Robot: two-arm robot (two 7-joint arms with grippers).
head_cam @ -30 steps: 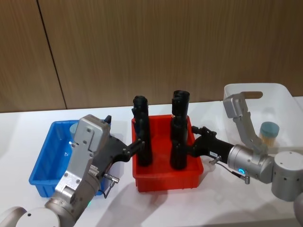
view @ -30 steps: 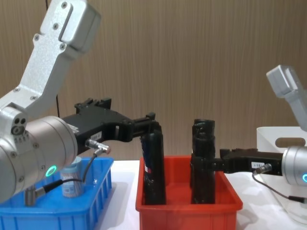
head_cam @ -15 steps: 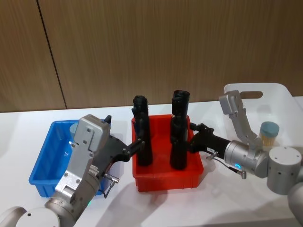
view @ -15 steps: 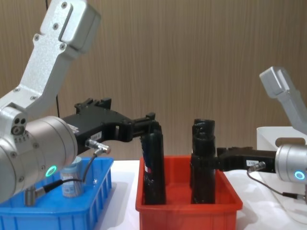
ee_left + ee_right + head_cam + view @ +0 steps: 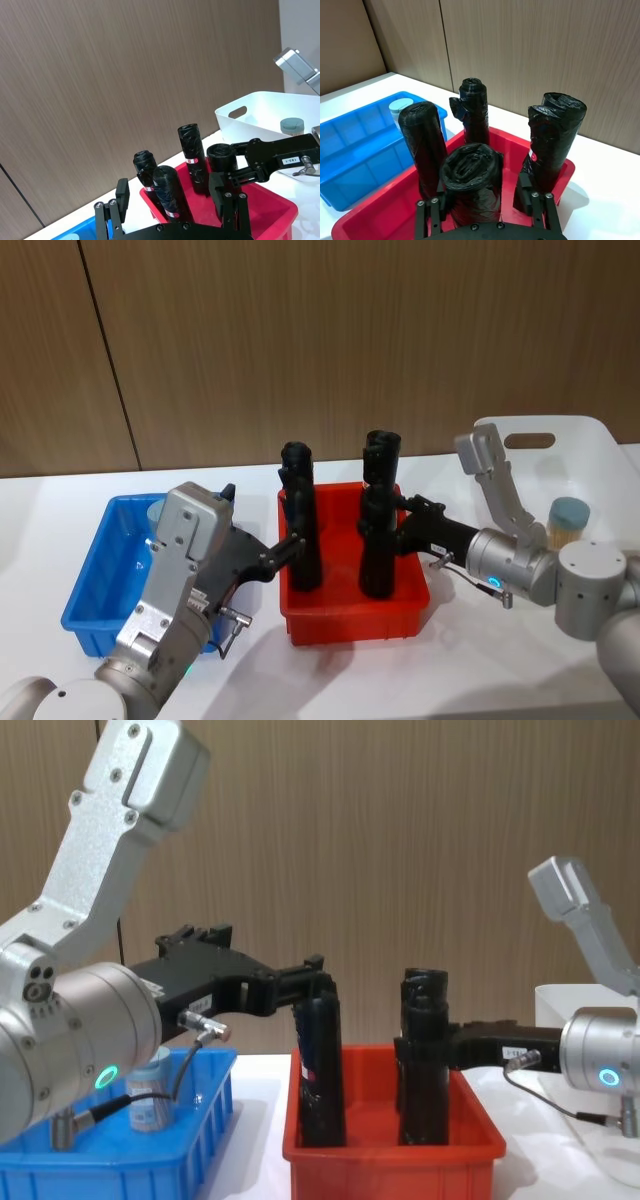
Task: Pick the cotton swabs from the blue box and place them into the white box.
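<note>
1. Both jaws hang over the red bin [image 5: 355, 625]: left jaws [image 5: 172, 210] spread around a black roll [image 5: 169, 194], right jaws [image 5: 485, 210] spread astride another roll [image 5: 470, 180].
2. One swab jar [image 5: 568, 521] sits in the white box [image 5: 590, 455].
3. Another jar [image 5: 150, 1098] stands in the blue box [image 5: 110, 1160], at its far end.
4. By my reckoning I'm closing my right jaws on a black roll, with neither jaw near that jar.
5. Next move: right jaws close on the black roll between them, while the left arm stays still.

silver arms, black end effectors, cyan rings
</note>
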